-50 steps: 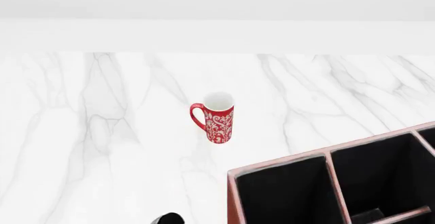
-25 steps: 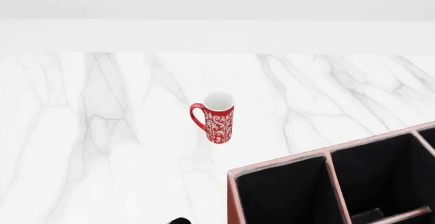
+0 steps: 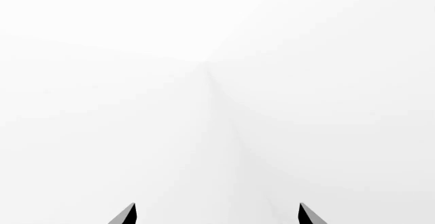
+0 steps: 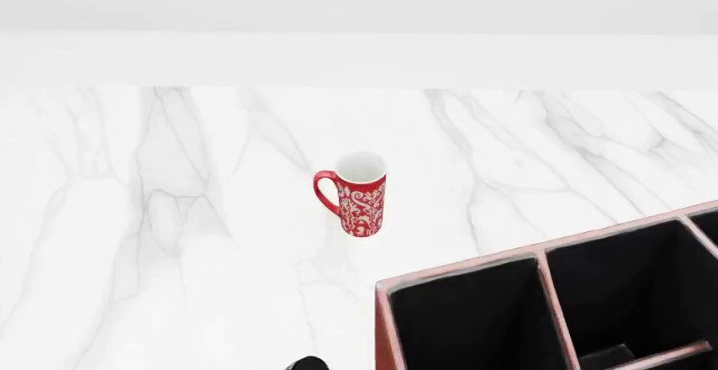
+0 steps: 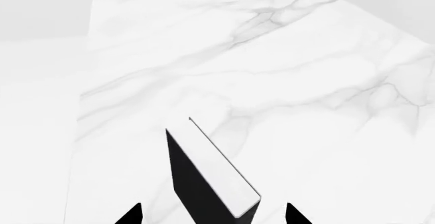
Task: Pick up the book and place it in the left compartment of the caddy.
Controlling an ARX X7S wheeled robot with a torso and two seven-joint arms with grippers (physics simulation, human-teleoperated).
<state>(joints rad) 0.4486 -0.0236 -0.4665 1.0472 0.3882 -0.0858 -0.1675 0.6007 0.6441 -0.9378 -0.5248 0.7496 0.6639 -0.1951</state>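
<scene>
The book (image 5: 204,183), black-covered with white page edges, stands on edge between the fingertips of my right gripper (image 5: 212,215) in the right wrist view. The gripper is open, with a gap showing on each side of the book. The head view shows neither the book nor the grippers. The reddish-brown caddy (image 4: 460,271) fills that view's bottom right corner, and its left compartment (image 4: 472,324) is a deep black-lined bay with nothing visible inside. My left gripper (image 3: 216,215) is open against blank white, with nothing between its fingertips.
A red patterned mug (image 4: 356,202) stands upright on the white marble table (image 4: 168,219), up and to the left of the caddy. A small dark rounded part (image 4: 305,363) pokes in at the bottom edge just left of the caddy; I cannot tell what it is.
The dark part at the bottom edge of the head view has slid right, toward the caddy. The mug and caddy have not moved.
</scene>
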